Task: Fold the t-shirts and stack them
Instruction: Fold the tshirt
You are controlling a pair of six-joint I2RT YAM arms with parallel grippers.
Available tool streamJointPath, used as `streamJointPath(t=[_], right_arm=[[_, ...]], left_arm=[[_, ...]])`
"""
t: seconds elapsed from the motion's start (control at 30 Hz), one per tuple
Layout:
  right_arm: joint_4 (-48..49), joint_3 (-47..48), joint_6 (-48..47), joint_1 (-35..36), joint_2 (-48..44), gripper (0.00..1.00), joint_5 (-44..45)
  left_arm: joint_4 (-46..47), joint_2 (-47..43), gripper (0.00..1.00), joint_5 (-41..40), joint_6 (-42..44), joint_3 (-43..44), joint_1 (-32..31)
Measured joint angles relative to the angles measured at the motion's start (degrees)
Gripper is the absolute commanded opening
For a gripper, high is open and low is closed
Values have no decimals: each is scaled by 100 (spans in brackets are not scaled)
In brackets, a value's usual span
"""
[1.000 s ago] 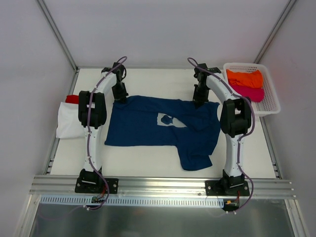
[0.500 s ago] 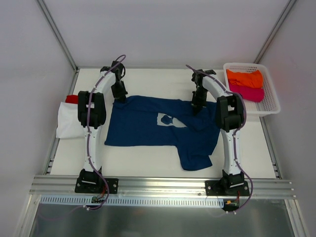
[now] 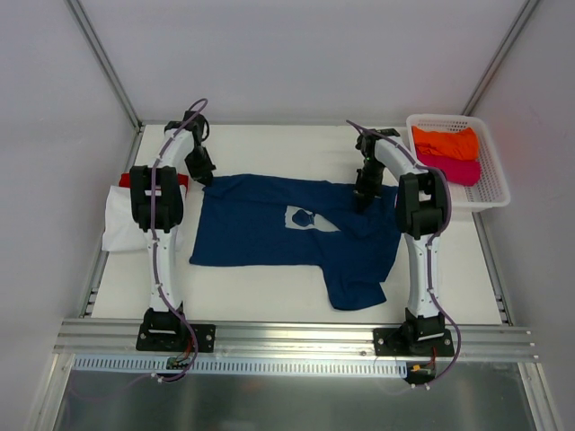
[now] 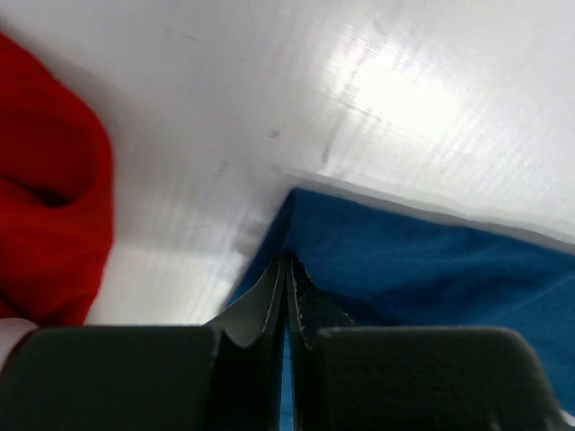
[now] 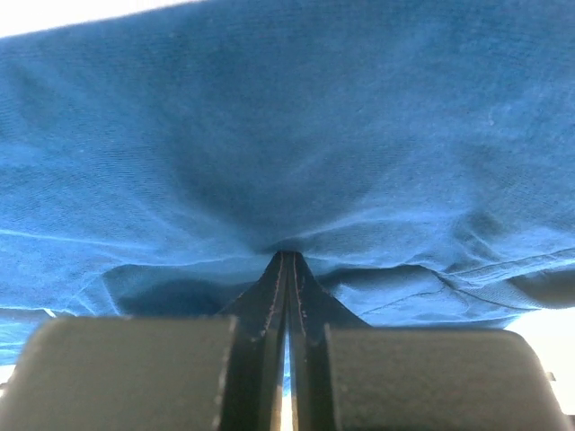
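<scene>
A navy t-shirt (image 3: 269,238) with a white chest print (image 3: 325,224) lies spread on the table's middle. My left gripper (image 3: 201,173) is shut, pinching the shirt's far left corner (image 4: 395,260); a crease runs from that corner to its fingertips (image 4: 287,262). My right gripper (image 3: 362,199) is shut on the shirt's far right part, and the blue cloth (image 5: 287,135) puckers toward its fingertips (image 5: 287,256). A white t-shirt (image 3: 121,226) and a red one (image 3: 131,180) (image 4: 45,224) lie at the left edge. Orange (image 3: 446,141) and magenta (image 3: 454,169) t-shirts sit in the basket.
The white mesh basket (image 3: 492,190) stands at the far right corner. Metal posts and white walls close in the table's back and sides. A rail runs along the near edge by the arm bases.
My left gripper has moved left toward the red shirt, drawing the navy corner with it. My right gripper has come nearer, from the shirt's far edge onto the cloth.
</scene>
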Motion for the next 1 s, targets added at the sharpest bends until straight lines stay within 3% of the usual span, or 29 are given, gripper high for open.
streamJointPath(t=[0.67,0.73,0.77,0.8,0.83,0.87,1.0], right_arm=[[81,-234,33,9,-404,0,-142],[175,-378,57,42,-765,7,-136],[214,-450,96,66,-979,23,-129],[275,-527,160,98,-1209,34,-118],[380,-636,195,142,-1467,43,-105],[505,-776,210,190,-1731,57,-83],[1043,-1451,334,479,-2695,67,50]], left_arm=[[-11,-313,0,-4,-61,0,177],[-15,-588,0,-20,-55,2,107],[-17,-774,7,-74,-46,2,33],[-22,-975,31,-164,-13,7,-83],[-17,-1196,61,-234,46,17,-221],[-11,-1410,98,-299,85,50,-380],[107,-2105,99,-317,52,197,-1023]])
